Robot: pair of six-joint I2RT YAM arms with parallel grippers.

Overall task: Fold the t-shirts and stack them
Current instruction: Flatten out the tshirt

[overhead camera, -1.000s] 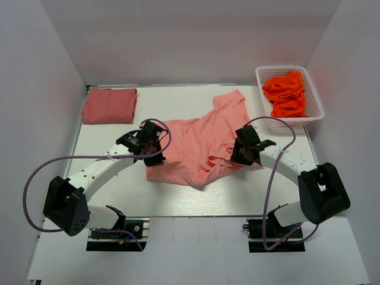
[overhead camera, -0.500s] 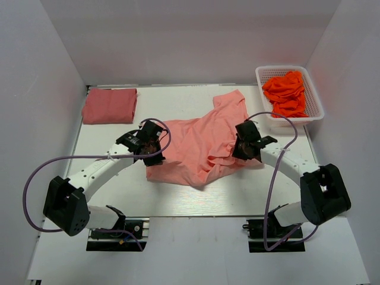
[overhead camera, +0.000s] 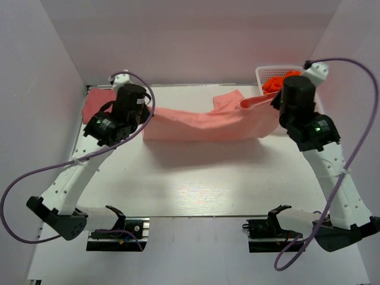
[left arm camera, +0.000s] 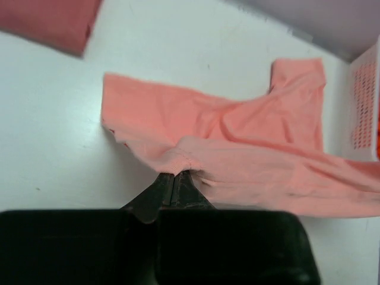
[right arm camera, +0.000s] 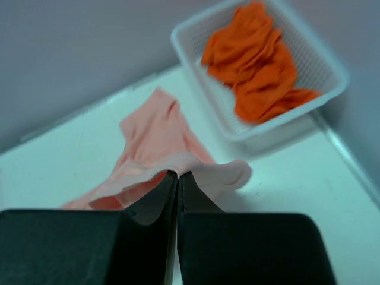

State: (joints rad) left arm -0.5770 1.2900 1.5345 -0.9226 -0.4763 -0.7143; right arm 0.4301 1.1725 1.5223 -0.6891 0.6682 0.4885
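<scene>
Now your left gripper (left arm camera: pixel 176 178) and right gripper (right arm camera: pixel 178 178) are both pinching the unfolded salmon-pink cloth t-shirt (overhead camera: pixel 202 123), while the folded rose-red t-shirt (left arm camera: pixel 41 21) is waiting.

The salmon-pink t-shirt (overhead camera: pixel 208 122) is shown stretched sideways, pinched at 2 edges and raised in a sagging band; the rose-red t-shirt (left arm camera: pixel 44 21) is seen folded flat, far left.

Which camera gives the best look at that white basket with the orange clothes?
The right wrist view: the white basket shows nearly whole, orange clothes piled inside. From above, the right arm covers much of it. The left wrist view catches only a strip of its wall at the edge.
</scene>
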